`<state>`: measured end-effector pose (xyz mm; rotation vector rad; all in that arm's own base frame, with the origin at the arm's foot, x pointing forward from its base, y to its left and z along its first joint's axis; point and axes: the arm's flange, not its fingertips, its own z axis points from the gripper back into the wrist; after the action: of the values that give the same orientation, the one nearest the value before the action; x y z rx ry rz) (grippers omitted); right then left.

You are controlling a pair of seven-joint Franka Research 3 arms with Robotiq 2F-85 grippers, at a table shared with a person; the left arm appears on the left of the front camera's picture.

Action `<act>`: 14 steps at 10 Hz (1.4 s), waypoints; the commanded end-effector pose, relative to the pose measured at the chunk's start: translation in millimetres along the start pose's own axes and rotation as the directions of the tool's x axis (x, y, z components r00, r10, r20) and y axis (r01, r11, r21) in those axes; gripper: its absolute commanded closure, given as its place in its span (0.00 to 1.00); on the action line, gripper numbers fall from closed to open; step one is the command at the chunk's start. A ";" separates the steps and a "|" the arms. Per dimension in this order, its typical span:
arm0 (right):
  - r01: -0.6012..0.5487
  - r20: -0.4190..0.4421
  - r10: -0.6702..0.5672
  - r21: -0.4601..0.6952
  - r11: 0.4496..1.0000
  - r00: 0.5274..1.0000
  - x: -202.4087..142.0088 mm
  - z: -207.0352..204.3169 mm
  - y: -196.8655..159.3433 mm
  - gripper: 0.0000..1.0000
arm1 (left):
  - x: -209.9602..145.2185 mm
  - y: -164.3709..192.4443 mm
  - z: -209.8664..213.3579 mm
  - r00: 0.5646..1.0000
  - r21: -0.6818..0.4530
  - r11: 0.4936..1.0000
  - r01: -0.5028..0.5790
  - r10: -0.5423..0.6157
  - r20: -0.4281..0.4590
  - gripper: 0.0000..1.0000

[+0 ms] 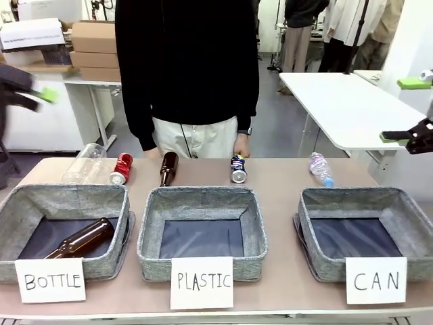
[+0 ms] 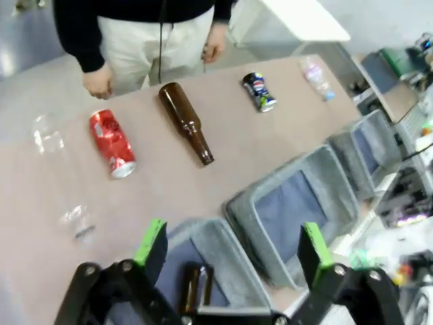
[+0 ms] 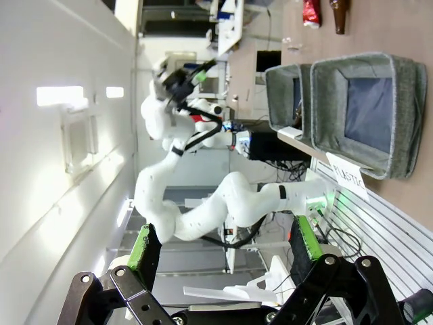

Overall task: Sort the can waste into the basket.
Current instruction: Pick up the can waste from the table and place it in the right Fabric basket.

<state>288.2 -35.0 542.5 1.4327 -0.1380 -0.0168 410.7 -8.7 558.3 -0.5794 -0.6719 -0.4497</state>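
The red can (image 1: 122, 168) is seen left of centre, the blue can (image 1: 238, 168) at centre, the basket (image 1: 352, 194) lower right. The cans are judged light, thin-walled, slippery and easily crushed, so mid-body is best pinched gently. The left gripper (image 2: 232, 240) and right gripper (image 3: 224, 240) are spread, empty.

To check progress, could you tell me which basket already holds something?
The leftmost basket, signed BOTTLE: a brown bottle lies inside; the other two show bare lining.

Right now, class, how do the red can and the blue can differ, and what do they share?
The red can has white print; the blue can is dark blue and silver. The red can lies beside a clear bottle; the blue can lies near the person's hand. Both lie on their sides.
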 end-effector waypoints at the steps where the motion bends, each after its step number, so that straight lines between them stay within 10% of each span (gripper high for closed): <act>1: -0.024 0.002 0.024 0.017 1.000 1.000 1.8 -0.3 0.9 0.00 | 64.4 56.7 -116.1 0.989 0.143 0.989 0.038 -0.017 -0.147 0.00; 4: -0.024 0.002 0.024 0.017 1.000 1.000 1.8 -0.3 0.9 0.00 | 83.4 108.8 -211.1 0.949 0.320 0.942 -0.101 0.188 -0.255 0.00; 5: -0.024 0.002 0.024 0.017 1.000 1.000 1.8 -0.3 0.9 0.00 | 33.8 57.3 -185.9 0.982 0.191 0.981 0.032 0.005 -0.189 0.00; 7: -0.024 0.002 0.024 0.017 1.000 1.000 1.8 -0.3 0.9 0.00 | 33.8 57.3 -185.9 0.982 0.191 0.981 0.032 0.005 -0.189 0.00; 14: -0.024 0.002 0.024 0.017 1.000 1.000 1.8 -0.3 0.9 0.00 | 54.0 130.2 -312.1 0.939 0.459 0.887 -0.047 0.197 -0.284 0.00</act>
<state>288.7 -35.2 542.4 1.4322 -0.1366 -0.0166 651.8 -111.9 342.4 -0.1170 -0.4224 -0.2787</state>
